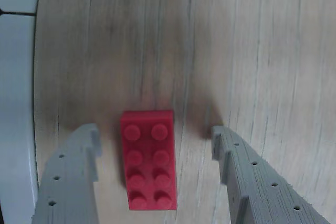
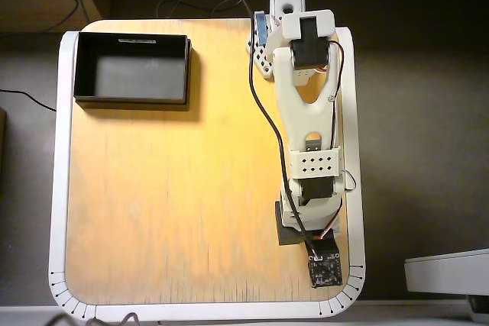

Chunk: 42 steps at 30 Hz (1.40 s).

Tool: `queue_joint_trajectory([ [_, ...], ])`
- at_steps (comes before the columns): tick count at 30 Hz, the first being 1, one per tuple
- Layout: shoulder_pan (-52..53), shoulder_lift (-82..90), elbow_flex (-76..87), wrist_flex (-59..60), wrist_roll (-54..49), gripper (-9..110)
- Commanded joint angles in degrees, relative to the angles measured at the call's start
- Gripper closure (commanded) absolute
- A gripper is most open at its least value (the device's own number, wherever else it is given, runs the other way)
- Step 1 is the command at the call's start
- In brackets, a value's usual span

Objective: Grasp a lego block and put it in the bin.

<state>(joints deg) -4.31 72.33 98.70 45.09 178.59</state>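
Jaws (image 1: 155, 153) partly open, straddling block (image 1: 148, 159) without touching, lined up for clean pinch on long sides. Block flat on desk (image 1: 157, 40), studs up. Bin (image 2: 131, 69) empty at far desk corner in overhead view, well apart.

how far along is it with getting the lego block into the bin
Done: the open hand straddles the lego block, one finger on each side, as the wrist view shows. In hand: nothing; the fingers have not closed. Left: grasp, lift, carry to the empty bin seen in the overhead view.
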Motion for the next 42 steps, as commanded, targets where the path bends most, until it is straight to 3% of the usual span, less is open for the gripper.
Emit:
queue_joint_trajectory([
  [1,0.79,0.88,-6.24,-1.14,0.53,85],
  [28,0.09,6.42,2.11,0.44,-0.88,85],
  [42,-0.09,7.03,2.90,0.44,-1.67,93],
])
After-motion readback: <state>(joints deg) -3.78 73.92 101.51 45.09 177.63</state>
